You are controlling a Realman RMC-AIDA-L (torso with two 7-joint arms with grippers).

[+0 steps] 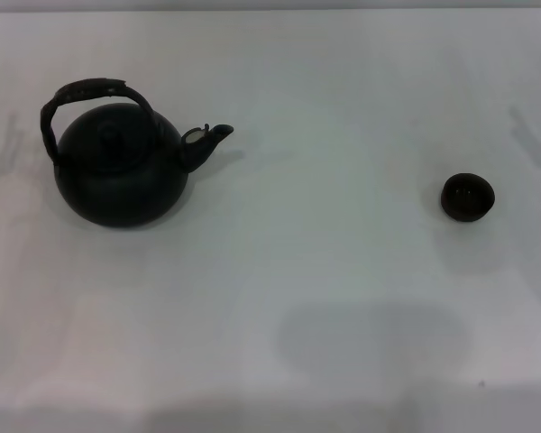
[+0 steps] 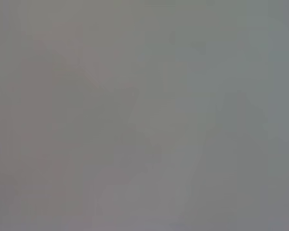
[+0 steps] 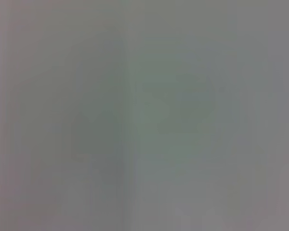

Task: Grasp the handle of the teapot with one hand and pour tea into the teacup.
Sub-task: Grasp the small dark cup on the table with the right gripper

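A white desk (image 1: 279,271) fills the head view. On its left side stands the black teapot (image 1: 122,167), upright, its knobbed lid on and its short spout (image 1: 207,140), pale at the mouth, pointing toward the right. The rough dark handle (image 1: 86,95) arches over the lid. Well apart from it, on the right side of the desk, sits the small dark teacup (image 1: 468,197), upright. Neither claw appears in any view, so their state cannot be told; both wrist views show only a blank grey surface.
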